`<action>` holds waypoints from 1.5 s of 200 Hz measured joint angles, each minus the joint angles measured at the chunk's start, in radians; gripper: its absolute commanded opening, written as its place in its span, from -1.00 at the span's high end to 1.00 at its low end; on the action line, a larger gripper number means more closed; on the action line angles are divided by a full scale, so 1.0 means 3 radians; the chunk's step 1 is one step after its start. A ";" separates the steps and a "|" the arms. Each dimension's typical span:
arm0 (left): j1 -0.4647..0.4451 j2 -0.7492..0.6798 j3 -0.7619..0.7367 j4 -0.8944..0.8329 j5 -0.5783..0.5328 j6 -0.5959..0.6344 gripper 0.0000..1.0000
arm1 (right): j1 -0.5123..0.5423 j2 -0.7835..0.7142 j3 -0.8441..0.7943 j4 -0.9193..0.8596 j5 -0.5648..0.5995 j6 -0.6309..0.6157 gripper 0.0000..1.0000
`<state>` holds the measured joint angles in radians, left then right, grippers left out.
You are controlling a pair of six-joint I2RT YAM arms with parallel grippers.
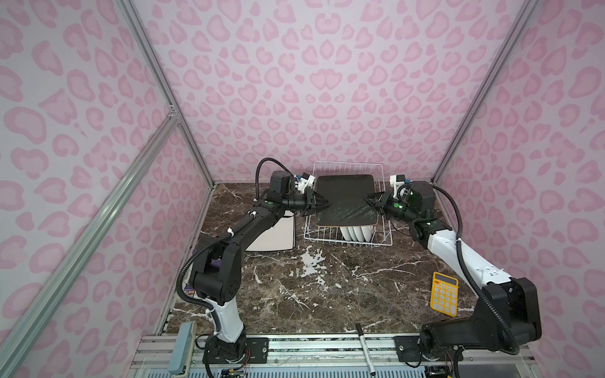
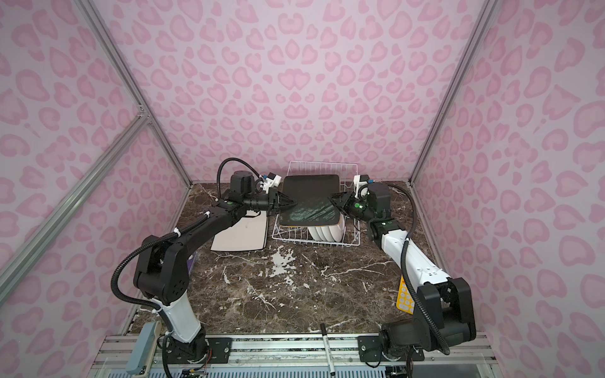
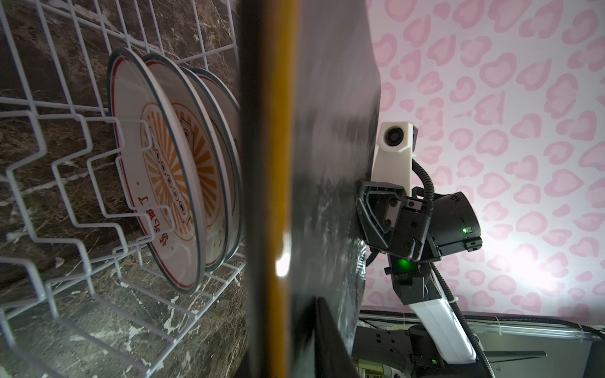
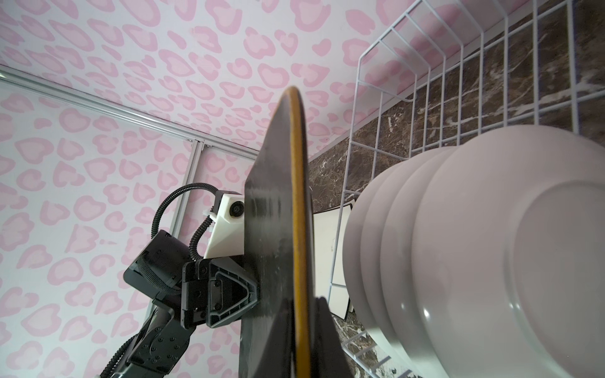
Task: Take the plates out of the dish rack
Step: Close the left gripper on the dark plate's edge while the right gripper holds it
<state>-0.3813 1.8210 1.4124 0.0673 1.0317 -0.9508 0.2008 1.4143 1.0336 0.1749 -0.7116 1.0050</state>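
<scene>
Both top views: dark square plate (image 1: 345, 196) up over the dish rack (image 1: 322, 234), face tilted upward, far-centre of the table (image 1: 311, 294). Pinched at left edge by left gripper (image 1: 324, 203), at right edge by right gripper (image 1: 368, 199); both clamped on it. Four round plates (image 1: 355, 233) upright in rack's near-right part, tops hidden behind the dark square plate's near edge. White square plate (image 1: 278, 234) flat on table just left of rack, partly under left arm. Yellow calculator (image 1: 444, 294) near right, well apart.

Left wrist: dark square plate (image 3: 327, 147) edge-on, yellow rim showing. Own finger (image 3: 327, 333) pressed on dark face. Right gripper (image 3: 363, 222) nipping the opposite edge. Round plates (image 3: 170, 170), orange sunburst faces, standing between rack prongs (image 3: 65, 196).

Right wrist: dark square plate (image 4: 271, 229) edge-on again, left gripper (image 4: 253, 294) tight on its left edge. Round plates' plain backs (image 4: 491, 261) beside it, apart. Contact between dark square plate and rack wires: cannot tell.
</scene>
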 measured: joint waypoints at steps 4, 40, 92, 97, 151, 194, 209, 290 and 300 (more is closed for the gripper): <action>0.0000 0.0001 0.0000 0.0006 0.0000 -0.0004 0.75 | -0.0001 0.0001 0.0000 0.0003 0.0001 0.0001 1.00; 0.0003 0.0038 0.0000 0.0090 0.0003 -0.0060 0.57 | -0.0001 0.0037 0.0004 0.0045 0.0008 0.0008 1.00; -0.0006 0.0057 0.0001 0.0135 -0.0022 -0.0120 0.51 | 0.0036 0.0109 0.0023 0.0130 -0.0001 -0.0005 1.00; -0.0006 0.0057 0.0001 0.0135 -0.0022 -0.0121 0.54 | 0.0037 0.0114 0.0023 0.0136 -0.0005 -0.0004 1.00; 0.0013 0.0069 0.0036 0.0329 0.0120 -0.0329 0.93 | 0.0022 0.0139 0.0039 0.0175 -0.0024 0.0112 0.98; 0.0013 0.0076 0.0036 0.0380 0.0092 -0.0333 0.93 | 0.0022 0.0168 0.0045 0.0219 -0.0025 0.0130 0.73; 0.0013 0.0076 0.0036 0.0390 0.0085 -0.0331 0.93 | 0.0022 0.0173 0.0046 0.0200 -0.0006 0.0109 0.60; -0.0001 0.0052 0.0023 0.0429 0.0019 -0.0257 0.92 | 0.0034 0.0136 0.0085 0.0036 0.0005 -0.0150 0.11; -0.0003 0.0050 0.0017 0.0431 0.0013 -0.0266 0.92 | 0.0034 0.0128 0.0089 0.0034 -0.0013 -0.0161 0.04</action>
<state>-0.3820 1.8359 1.4174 0.1967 1.0355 -1.0306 0.2111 1.4528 1.0603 0.1852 -0.7155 0.9565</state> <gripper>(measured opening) 0.164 0.450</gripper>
